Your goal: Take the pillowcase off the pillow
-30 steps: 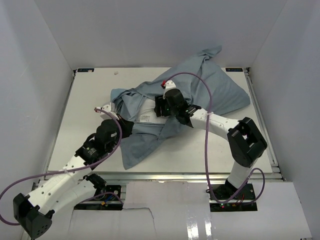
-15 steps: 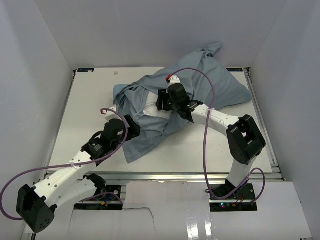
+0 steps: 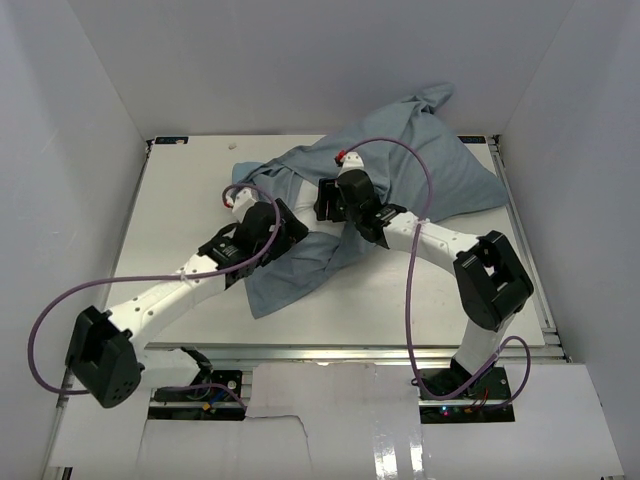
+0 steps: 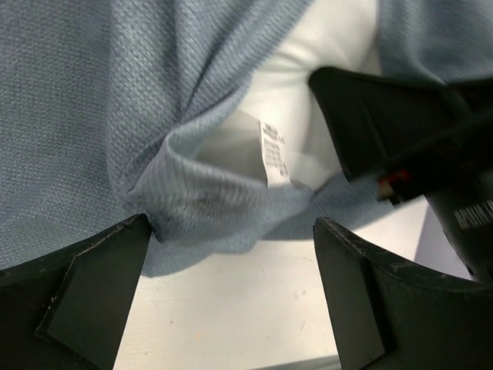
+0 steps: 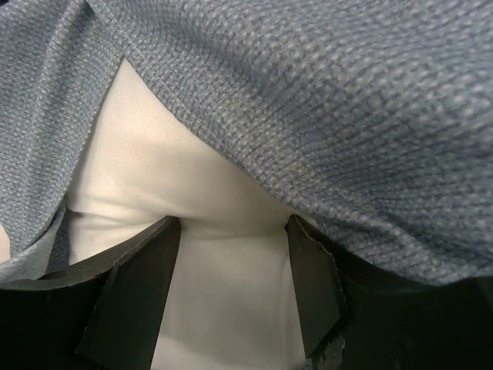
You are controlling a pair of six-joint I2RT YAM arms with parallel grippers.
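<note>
The grey-blue pillowcase [image 3: 420, 185] lies crumpled across the back of the table, one flap reaching toward the near edge. In the left wrist view its mouth [image 4: 192, 193] gapes, showing the white pillow [image 4: 308, 69] with a small sewn label [image 4: 271, 150]. My left gripper [image 3: 283, 226] hovers at that mouth, jaws wide open [image 4: 231, 225] with the pillowcase's edge and bare table between them. My right gripper [image 3: 332, 203] reaches under the cloth and is part open around the pillow [image 5: 154, 169]. White fabric fills the gap at the right gripper [image 5: 231, 231], and the pillowcase [image 5: 347, 116] drapes over it.
The white table [image 3: 170, 210] sits inside white walls on three sides. Purple cables [image 3: 400, 150] loop over both arms. The right gripper's black body [image 4: 416, 139] stands close to my left fingers.
My left gripper has let go and opened wide, moving right to the pillowcase's mouth. The right gripper has shifted slightly toward the back, and the cloth has bunched that way.
</note>
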